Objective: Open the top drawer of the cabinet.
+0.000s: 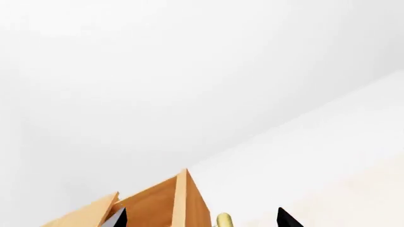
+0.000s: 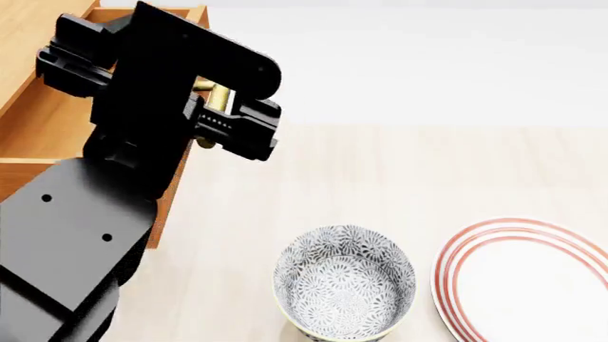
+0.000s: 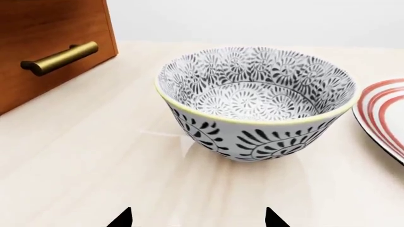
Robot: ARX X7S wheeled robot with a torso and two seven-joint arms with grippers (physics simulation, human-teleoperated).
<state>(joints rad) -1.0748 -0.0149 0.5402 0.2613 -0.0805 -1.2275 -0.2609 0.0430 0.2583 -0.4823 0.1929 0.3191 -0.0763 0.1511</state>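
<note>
The orange-brown cabinet (image 2: pixel 28 35) stands at the far left of the head view. Its top drawer (image 2: pixel 43 128) stands pulled out, with the lighter wood box showing behind the front. My left gripper (image 2: pixel 216 107) is at the drawer's brass bar handle (image 2: pixel 215 92). In the left wrist view the left gripper (image 1: pixel 202 221) is open, its black fingertips (image 1: pixel 287 219) wide apart, with the handle (image 1: pixel 224 220) and the drawer front's edge (image 1: pixel 183 198) between them. My right gripper (image 3: pixel 197 220) is open and empty, low over the table; it is out of the head view.
A patterned grey bowl (image 2: pixel 345 290) and a red-ringed white plate (image 2: pixel 532 278) sit on the pale wooden table to the right of the cabinet. In the right wrist view the bowl (image 3: pixel 256 101) is straight ahead, and a lower drawer's brass handle (image 3: pixel 60 57) is beside it.
</note>
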